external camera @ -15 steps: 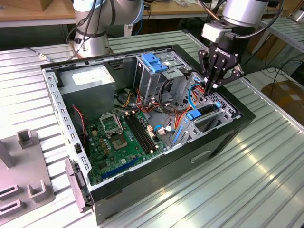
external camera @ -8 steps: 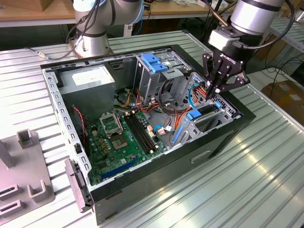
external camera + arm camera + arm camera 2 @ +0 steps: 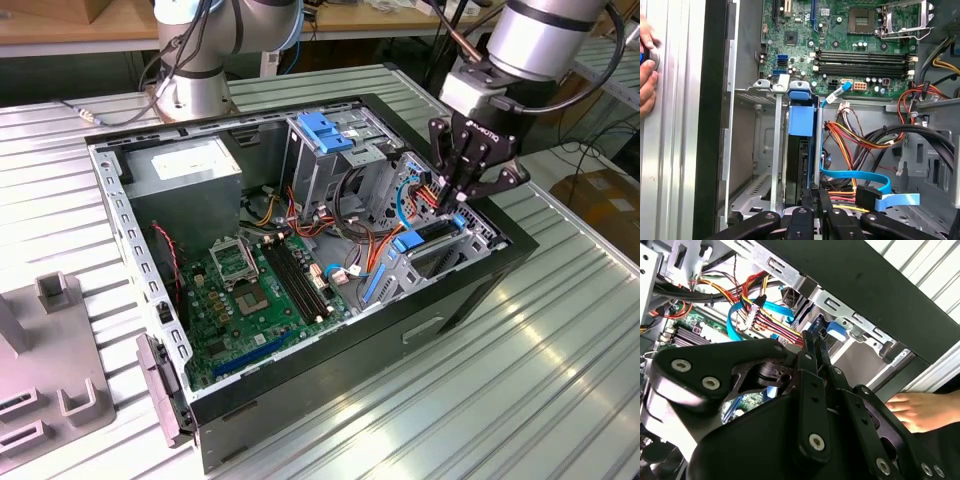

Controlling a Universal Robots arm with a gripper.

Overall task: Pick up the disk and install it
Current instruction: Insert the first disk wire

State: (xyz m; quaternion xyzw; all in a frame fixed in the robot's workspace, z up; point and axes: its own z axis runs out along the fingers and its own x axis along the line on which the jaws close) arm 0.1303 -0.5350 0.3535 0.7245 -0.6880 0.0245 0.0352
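While its fingers pinch together, the gripper [image 3: 458, 205] holds the upright disk [image 3: 801, 145] edge-down inside its bay.

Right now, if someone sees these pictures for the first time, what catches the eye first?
The open black computer case with its green motherboard lies on the ribbed metal table. At the case's corner toward the exterior view's right, the black gripper reaches down into a metal drive bay with a blue plastic bracket.

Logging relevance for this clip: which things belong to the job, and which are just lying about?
Job: gripper; disk, standing on edge inside the computer case.
Lying about: grey fixture; cardboard box; a hand.
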